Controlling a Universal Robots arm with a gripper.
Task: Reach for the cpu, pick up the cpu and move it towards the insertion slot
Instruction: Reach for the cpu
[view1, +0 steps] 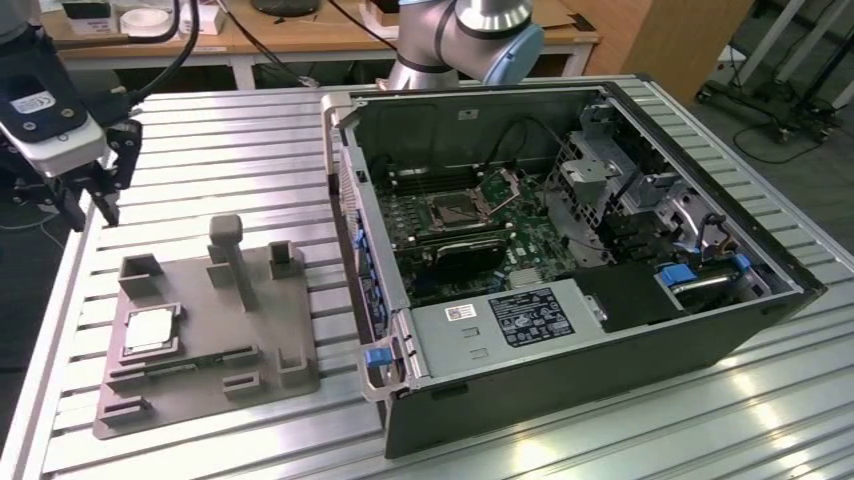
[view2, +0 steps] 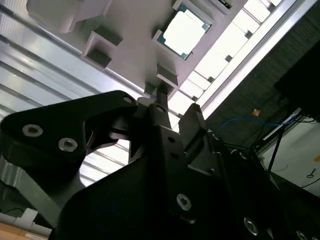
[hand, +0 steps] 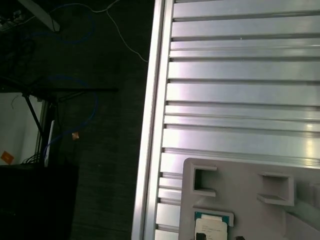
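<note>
The cpu lies flat, silvery top up, in a recess of the grey fixture plate on the table at the exterior view's left. In both wrist views it lies a way off: the cpu sits beyond a dark finger, and the cpu shows at the picture's edge. My gripper hangs open and holds nothing, above the table's far left edge and close by the plate's back left corner. The insertion slot sits on the board inside the open computer case, its hinged frame raised.
Upright blocks stand on the fixture plate between the cpu and the case. The case's raised side wall faces the plate. The ribbed aluminium table ends close to my gripper, with dark floor and cables beyond.
</note>
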